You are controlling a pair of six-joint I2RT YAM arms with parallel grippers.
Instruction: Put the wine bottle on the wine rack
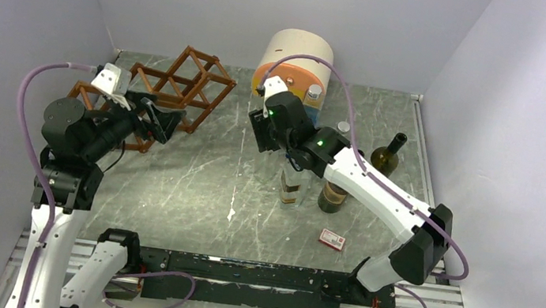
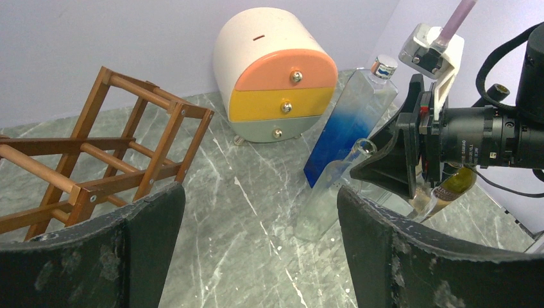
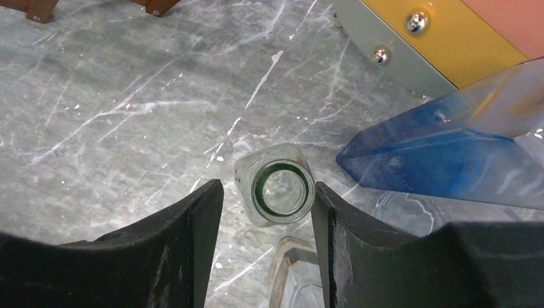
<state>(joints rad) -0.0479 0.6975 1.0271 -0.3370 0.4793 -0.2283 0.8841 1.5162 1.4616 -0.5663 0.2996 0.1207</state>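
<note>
The wine rack [image 1: 183, 86] is found just ahead of the left pincer [image 2: 260, 200], off to one side. That pincer's fingers are spread wide with nothing held between them, and that side is slowly moving. Further along, the right pincer [image 3: 266, 189] is hung straight over the wine bottle [image 3: 281, 192], fingers apart. The clear neck is taken into the gap, sitting nearer the finger on the blue bottle's side, and no clamping can be seen yet. For a decent grab, the pincer should probably be nudged until the neck is centred, dropped a bit below the lip, then closed firmly, since glass is slippery. The blue-tinted bottle [image 3: 442, 154] just outside that finger and the drawer cabinet [image 3: 442, 45] beyond it are best not bumped on the lift
</note>
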